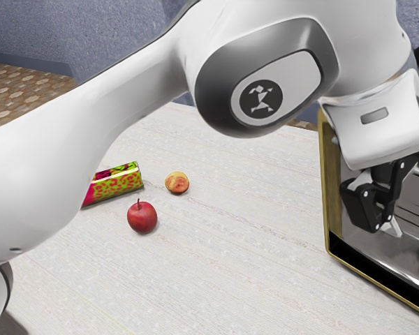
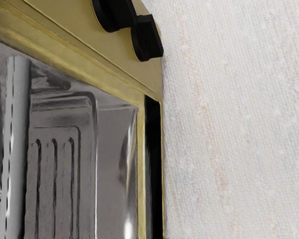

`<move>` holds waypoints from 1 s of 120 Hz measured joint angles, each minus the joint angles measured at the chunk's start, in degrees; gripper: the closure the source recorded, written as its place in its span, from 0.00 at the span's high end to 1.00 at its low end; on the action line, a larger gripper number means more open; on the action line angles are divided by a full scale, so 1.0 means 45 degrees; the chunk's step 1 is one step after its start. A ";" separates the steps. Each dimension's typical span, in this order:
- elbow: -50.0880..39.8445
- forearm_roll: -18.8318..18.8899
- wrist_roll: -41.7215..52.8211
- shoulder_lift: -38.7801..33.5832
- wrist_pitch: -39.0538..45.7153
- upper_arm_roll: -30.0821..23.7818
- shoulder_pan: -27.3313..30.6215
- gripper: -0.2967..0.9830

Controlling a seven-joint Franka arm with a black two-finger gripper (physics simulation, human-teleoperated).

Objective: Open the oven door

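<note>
My gripper (image 1: 390, 222) is at the exterior view's right, low in front of the gold-edged oven (image 1: 332, 188); part of it hides behind its own linkage, and whether it is open or shut is unclear. In the wrist view the oven's gold frame (image 2: 79, 55) surrounds a grey, glossy front with grooved shapes behind it. A grey bar handle (image 2: 17, 149) runs along that front. From these views I cannot tell how far the oven door stands from its frame.
Two black knobs (image 2: 147, 40) jut from the oven's gold panel. On the pale table (image 1: 251, 258) lie a red apple (image 1: 142, 218), a smaller orange-red fruit (image 1: 177, 183) and a patterned green-pink box (image 1: 119, 185), partly behind the arm.
</note>
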 joint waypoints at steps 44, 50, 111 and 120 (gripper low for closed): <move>0.0146 0.0009 -0.0145 0.0348 0.0591 0.0191 -0.0003 0.77; 0.0170 0.0009 -0.0157 0.0421 0.0629 0.0191 -0.0002 0.77; -0.0096 -0.0050 -0.0253 0.0446 0.0553 0.0182 0.0010 0.76; -0.2536 -0.0082 -0.0312 -0.1249 0.0574 0.0192 0.0140 0.77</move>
